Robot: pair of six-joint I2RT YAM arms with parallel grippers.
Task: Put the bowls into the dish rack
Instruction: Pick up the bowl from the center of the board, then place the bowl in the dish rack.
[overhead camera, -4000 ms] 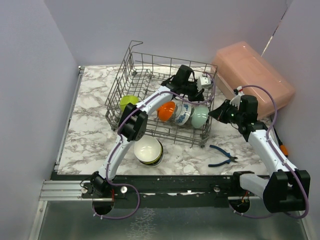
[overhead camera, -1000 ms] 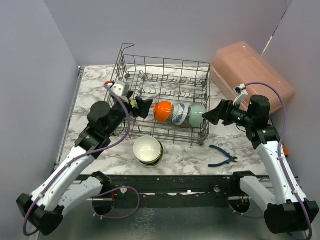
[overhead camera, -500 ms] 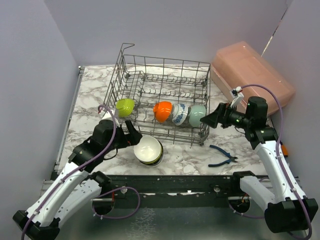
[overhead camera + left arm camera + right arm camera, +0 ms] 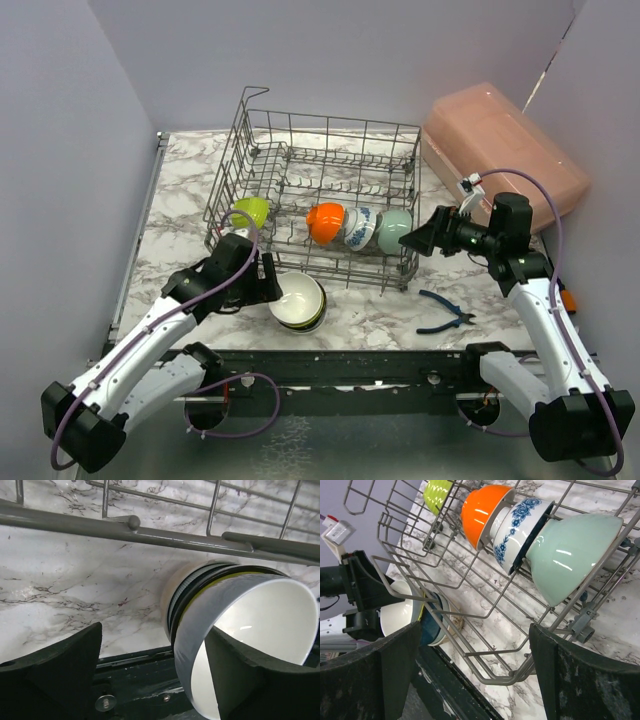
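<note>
The left tool [image 4: 154, 645] has its jaws apart at the stack of bowls [image 4: 297, 300] on the worktop [image 4: 180, 250], just in front of the dish rack [image 4: 330, 165]; the right tool [image 4: 410, 241] hovers spread wide, holding nothing, beside the rack's near right corner; inside, the orange bowl [image 4: 326, 221], blue-patterned bowl [image 4: 360, 227] and mint green bowl [image 4: 393, 231] stand on edge in a row; the lime green bowl [image 4: 251, 211] sits apart at the left.

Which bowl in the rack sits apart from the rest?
The lime green bowl at the left side of the dish rack; the orange bowl, blue-patterned bowl and mint green bowl lean together toward the right.
</note>
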